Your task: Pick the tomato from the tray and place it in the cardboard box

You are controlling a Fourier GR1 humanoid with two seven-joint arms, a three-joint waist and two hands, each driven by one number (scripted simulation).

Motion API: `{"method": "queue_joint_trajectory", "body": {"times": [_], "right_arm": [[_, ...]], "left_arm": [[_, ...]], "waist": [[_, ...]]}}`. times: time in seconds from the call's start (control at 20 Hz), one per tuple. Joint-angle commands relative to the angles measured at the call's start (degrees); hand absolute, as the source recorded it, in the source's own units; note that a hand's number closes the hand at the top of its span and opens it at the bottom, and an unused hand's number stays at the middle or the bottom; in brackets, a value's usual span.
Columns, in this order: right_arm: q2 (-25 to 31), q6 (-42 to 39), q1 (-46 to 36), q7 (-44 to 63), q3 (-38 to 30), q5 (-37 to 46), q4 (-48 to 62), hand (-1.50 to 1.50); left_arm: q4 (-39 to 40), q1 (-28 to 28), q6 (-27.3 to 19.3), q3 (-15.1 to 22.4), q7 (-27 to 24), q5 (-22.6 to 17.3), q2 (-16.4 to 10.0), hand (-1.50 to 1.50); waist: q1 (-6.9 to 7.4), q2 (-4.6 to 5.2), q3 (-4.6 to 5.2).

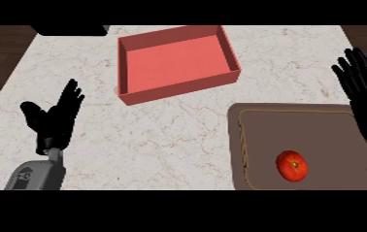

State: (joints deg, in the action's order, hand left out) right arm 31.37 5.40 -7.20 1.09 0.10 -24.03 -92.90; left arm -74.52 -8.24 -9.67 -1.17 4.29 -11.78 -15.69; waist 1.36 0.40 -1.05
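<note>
Single head view, set above the near edge of the desk (179,129), facing steeply down and away from the robot. Close in: the desk top fills nearly the whole frame, with a brown strip (14,46) beyond it at upper left. The left hand (54,122) enters from the lower edge and the right hand (355,80) is cut by the right edge. The tray (315,129) is cropped at lower right, the box (175,63) whole at upper centre.
</note>
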Motion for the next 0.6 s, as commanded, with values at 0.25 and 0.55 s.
{"method": "queue_joint_trajectory", "body": {"times": [0.25, 0.55], "right_arm": [[1.5, -30.0, 3.4, -6.0, 9.2, -9.6, 0.6, -1.50], [8.9, -33.0, 8.4, -32.7, 11.0, 13.0, 7.6, -1.50]], "left_arm": [[-0.3, 1.3, -3.1, -0.1, -2.5, 13.8, -14.3, 0.00], [1.0, 2.9, -2.6, 0.2, -3.3, 13.7, -13.5, 0.00]], "waist": [[0.51, -0.13, 0.51], [-0.47, 0.31, 0.53]]}}
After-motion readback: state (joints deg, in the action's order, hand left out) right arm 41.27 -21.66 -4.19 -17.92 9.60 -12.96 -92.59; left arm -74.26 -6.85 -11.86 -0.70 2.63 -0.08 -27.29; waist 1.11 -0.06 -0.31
